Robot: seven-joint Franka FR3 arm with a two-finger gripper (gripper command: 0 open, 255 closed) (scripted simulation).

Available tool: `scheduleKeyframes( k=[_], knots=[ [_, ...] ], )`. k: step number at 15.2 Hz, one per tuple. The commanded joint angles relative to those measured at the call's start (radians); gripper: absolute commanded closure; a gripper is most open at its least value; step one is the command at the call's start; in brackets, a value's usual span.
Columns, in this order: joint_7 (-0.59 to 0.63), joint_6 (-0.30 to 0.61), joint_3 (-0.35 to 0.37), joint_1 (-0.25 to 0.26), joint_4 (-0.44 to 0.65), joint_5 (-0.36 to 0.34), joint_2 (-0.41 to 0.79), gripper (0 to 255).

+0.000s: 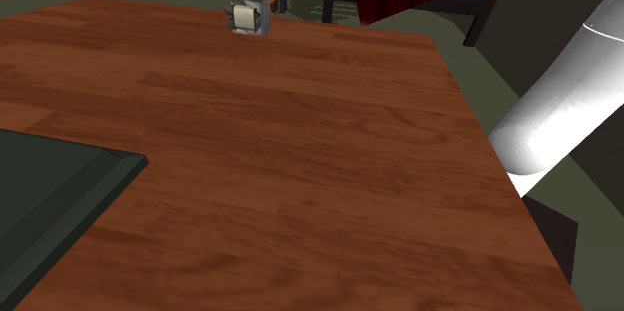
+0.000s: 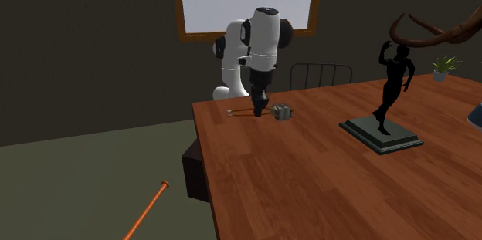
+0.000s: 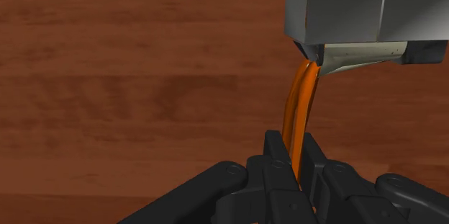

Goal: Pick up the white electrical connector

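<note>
Table [image 1: 300,159] edge: connector's wires in gripper [image 3: 292,143]

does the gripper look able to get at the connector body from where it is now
Probably yes. The gripper is shut on the orange wires that run out of the grey connector, which lies just past its fingertips on the wooden table, with nothing between them.
</note>
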Motion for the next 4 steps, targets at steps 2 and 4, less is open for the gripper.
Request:
scheduleKeyframes(
  k=[2,4],
  knots=[
    [0.008,-0.048,0.007,0.006,0.066,-0.018,0.026,255],
    [0.009,-0.05,0.007,0.006,0.069,-0.019,0.027,255]
  ],
)
